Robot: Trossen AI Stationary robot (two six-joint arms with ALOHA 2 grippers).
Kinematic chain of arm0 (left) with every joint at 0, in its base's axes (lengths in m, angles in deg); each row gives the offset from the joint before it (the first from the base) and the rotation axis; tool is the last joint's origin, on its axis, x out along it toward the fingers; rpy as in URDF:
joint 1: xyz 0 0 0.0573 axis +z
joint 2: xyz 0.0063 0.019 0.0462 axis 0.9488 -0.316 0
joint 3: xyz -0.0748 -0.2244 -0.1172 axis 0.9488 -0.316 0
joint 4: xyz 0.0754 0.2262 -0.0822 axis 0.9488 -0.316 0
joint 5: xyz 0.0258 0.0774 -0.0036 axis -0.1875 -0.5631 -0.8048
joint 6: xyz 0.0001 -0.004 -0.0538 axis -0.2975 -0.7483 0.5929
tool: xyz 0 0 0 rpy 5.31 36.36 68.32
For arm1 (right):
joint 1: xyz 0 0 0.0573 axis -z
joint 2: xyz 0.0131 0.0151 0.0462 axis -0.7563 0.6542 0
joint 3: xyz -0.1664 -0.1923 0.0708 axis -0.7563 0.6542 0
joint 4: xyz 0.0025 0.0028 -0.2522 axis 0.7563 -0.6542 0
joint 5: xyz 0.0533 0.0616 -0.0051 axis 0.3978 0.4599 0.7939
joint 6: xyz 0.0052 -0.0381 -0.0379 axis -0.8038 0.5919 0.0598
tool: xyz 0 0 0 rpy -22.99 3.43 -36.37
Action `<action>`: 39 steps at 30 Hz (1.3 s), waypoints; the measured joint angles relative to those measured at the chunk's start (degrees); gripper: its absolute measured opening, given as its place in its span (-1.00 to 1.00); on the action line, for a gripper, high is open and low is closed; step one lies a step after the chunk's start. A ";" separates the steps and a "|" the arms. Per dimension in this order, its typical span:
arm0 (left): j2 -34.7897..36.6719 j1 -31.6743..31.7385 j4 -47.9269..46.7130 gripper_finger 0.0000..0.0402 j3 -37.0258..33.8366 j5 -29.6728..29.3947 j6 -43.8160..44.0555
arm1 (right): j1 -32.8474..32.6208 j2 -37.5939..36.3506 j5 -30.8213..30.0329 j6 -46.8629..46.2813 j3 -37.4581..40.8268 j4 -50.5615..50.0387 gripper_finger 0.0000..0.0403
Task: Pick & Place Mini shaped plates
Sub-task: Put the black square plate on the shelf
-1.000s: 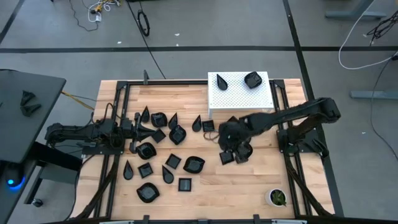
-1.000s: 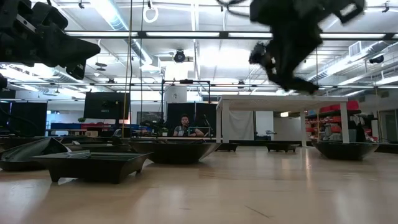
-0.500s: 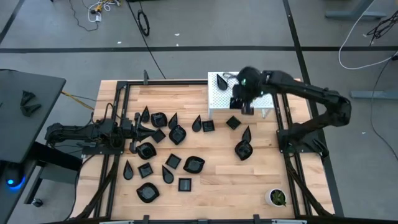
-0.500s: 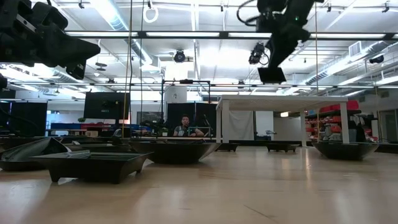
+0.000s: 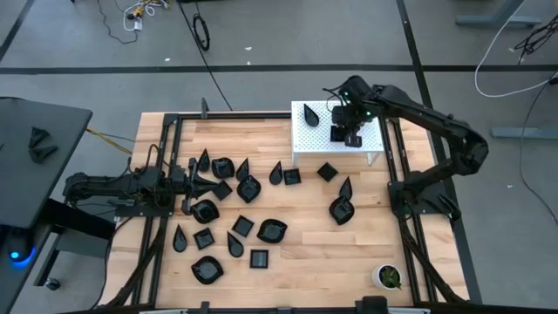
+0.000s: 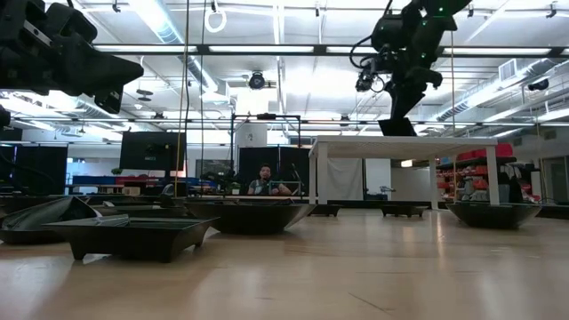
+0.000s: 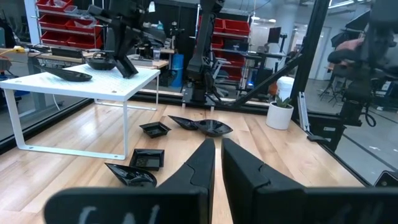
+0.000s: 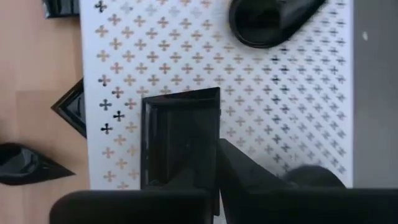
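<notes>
Square plate (image 8: 180,146) sits pinched by one rim in the right gripper (image 5: 351,133), closed on it just above the white perforated stand (image 5: 316,139). A teardrop plate (image 5: 310,113) already rests on the stand, a little way off from the claw. To finish well, I would lower until the plate's base touches the stand flat, then open the fingers slowly and lift straight up so the plate does not tip. Being square, it has no real long axis; its edges run about parallel to the stand's edges, hollow side up. The left gripper (image 5: 190,181) waits closed and empty, far across the table among the loose plates (image 5: 227,209).
</notes>
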 joint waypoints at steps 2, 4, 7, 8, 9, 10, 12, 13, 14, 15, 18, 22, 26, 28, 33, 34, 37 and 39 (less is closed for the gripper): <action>0.00 0.00 0.00 -0.84 -0.01 0.00 0.00 | -0.04 0.49 -0.02 0.21 -0.02 0.01 -0.93; 0.00 0.01 0.00 -0.84 -0.02 0.00 0.00 | 0.00 1.08 -0.41 0.21 -0.02 0.01 -0.92; 0.00 0.00 -0.02 -0.84 -0.02 0.00 0.00 | -0.02 1.26 -0.51 0.58 -0.06 0.01 -0.91; 0.00 0.00 0.00 -0.84 -0.02 0.00 0.00 | -0.02 1.26 -0.50 0.75 -0.07 0.03 -0.91; 0.00 0.00 -0.02 -0.84 -0.02 0.00 0.00 | -0.02 1.26 -0.44 0.94 -0.07 0.00 -0.90; 0.00 0.01 -0.01 -0.84 -0.02 0.00 0.00 | -0.02 1.28 -0.43 1.08 -0.07 -0.01 -0.88; 0.00 0.01 -0.01 -0.84 -0.02 0.00 0.00 | -0.03 1.28 -0.26 1.49 -0.07 -0.01 -0.84; 0.00 0.00 -0.02 -0.84 -0.02 0.00 0.00 | -0.04 1.29 -0.11 1.83 -0.07 0.00 -0.82; 0.00 0.01 -0.02 -0.84 -0.02 0.00 0.00 | -0.05 1.31 -0.10 2.13 -0.07 0.06 -0.80; 0.00 0.00 -0.01 -0.84 -0.02 0.00 0.00 | -0.06 1.30 -0.10 2.27 -0.07 0.17 -0.77; 0.00 0.00 -0.02 -0.84 -0.02 0.00 0.01 | -0.06 1.32 -0.12 2.35 -0.07 0.92 -0.68; 0.00 0.00 -0.02 -0.84 -0.02 0.00 0.02 | -0.06 1.31 -0.15 2.35 -0.07 1.90 -0.60; 0.00 0.00 -0.02 -0.84 -0.02 0.00 0.02 | -0.06 1.30 -0.17 2.74 -0.07 1.91 -0.58; 0.00 0.00 -0.02 -0.84 -0.02 0.00 0.02 | -0.06 1.32 -0.17 2.74 -0.05 1.94 -0.58; 0.00 0.00 -0.02 -0.84 -0.02 0.00 0.02 | -0.06 1.30 -0.14 3.61 -0.04 2.37 -0.61; 0.00 0.01 -0.02 -0.84 -0.02 0.00 0.02 | -0.06 1.31 -0.07 3.64 -0.04 2.71 -0.61; 0.00 0.02 -0.02 -0.84 -0.01 0.00 0.02 | -0.06 1.31 -0.01 3.64 -0.04 3.62 -0.63; 0.00 0.00 -0.02 -0.84 -0.01 0.00 0.02 | -0.06 1.31 0.26 3.65 -0.02 3.64 -0.63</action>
